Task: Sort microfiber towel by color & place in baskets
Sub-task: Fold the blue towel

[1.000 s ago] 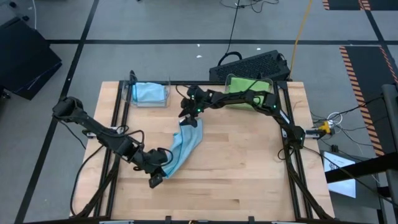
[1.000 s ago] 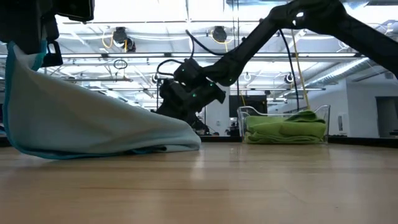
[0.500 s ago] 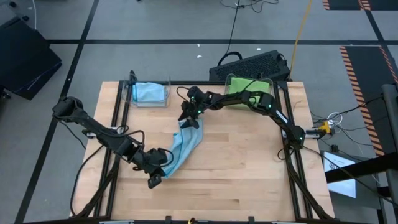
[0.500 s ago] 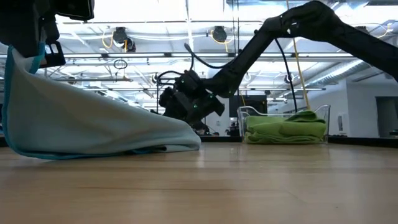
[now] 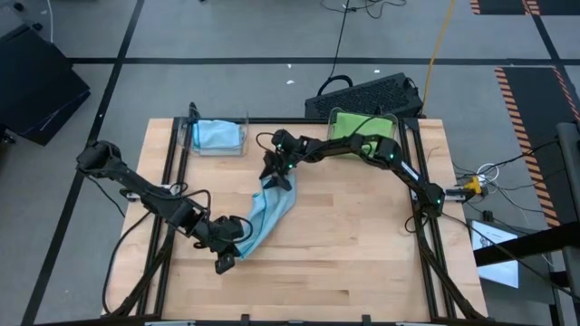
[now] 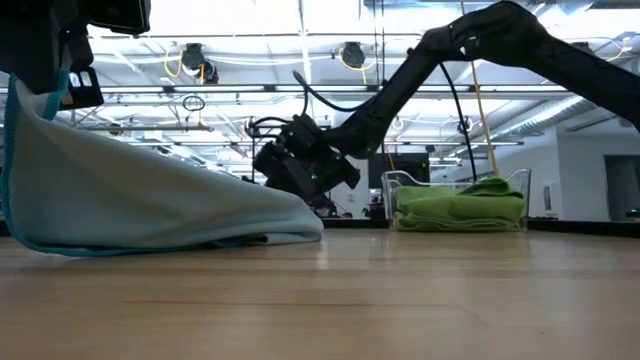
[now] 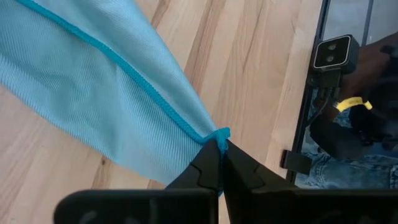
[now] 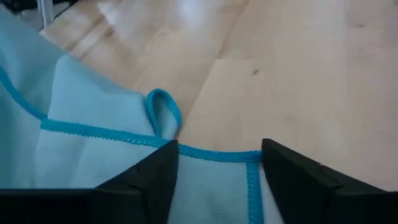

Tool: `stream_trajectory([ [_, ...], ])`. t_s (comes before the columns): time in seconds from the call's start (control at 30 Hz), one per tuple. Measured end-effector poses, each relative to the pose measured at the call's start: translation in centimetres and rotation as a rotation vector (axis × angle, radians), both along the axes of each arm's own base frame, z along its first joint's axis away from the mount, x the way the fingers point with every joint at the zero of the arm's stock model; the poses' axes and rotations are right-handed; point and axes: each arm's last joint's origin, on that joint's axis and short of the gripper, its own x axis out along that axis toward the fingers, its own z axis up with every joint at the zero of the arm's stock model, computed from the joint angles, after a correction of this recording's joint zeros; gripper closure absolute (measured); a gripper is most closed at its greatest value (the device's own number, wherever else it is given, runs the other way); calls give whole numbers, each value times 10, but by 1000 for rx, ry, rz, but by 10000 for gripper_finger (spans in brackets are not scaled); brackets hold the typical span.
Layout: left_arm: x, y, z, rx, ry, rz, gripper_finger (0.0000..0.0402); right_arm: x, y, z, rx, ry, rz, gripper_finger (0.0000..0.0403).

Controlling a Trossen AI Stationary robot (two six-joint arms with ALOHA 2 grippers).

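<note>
Baskets first: in the high view two clear plastic rectangular baskets stand along the far edge of the light wooden table (image 5: 362, 235). The left basket (image 5: 218, 136), at about 11 o'clock from the table's middle, holds one folded light blue towel; the right basket (image 5: 362, 129), at about 1 o'clock, holds green towels. A third cloth, the loose light blue microfiber towel with a darker blue hem (image 5: 265, 211), lies stretched near the centre. The left gripper (image 5: 228, 256) is at its 7 o'clock end, the right gripper (image 5: 275, 172) at its 12 o'clock end.

The low view shows the towel (image 6: 150, 205) draped up from the wood, and the green pile in its see-through basket (image 6: 459, 205).

In the left wrist view, the left gripper (image 7: 217, 163) is pinched together on the towel's (image 7: 99, 93) hemmed corner.

In the right wrist view, the right gripper (image 8: 217, 171) stands apart, straddling the towel's (image 8: 87, 155) hem with fine woven texture and a small loop.
</note>
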Motion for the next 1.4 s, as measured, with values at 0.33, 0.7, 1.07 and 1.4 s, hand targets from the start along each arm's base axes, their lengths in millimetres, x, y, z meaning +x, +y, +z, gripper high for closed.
stream_trajectory([
  [0.33,0,1,0,6,6,9,392,5,10,-1,-116,11,-38,381],
  [0.7,1,13,-3,59,42,29,398,-21,1,83,-68,81,-89,402],
  [1.07,-3,41,24,154,-136,191,395,-85,23,205,-90,152,-134,402],
  [1.4,-3,61,25,350,-156,184,393,-125,90,182,38,385,-179,403],
])
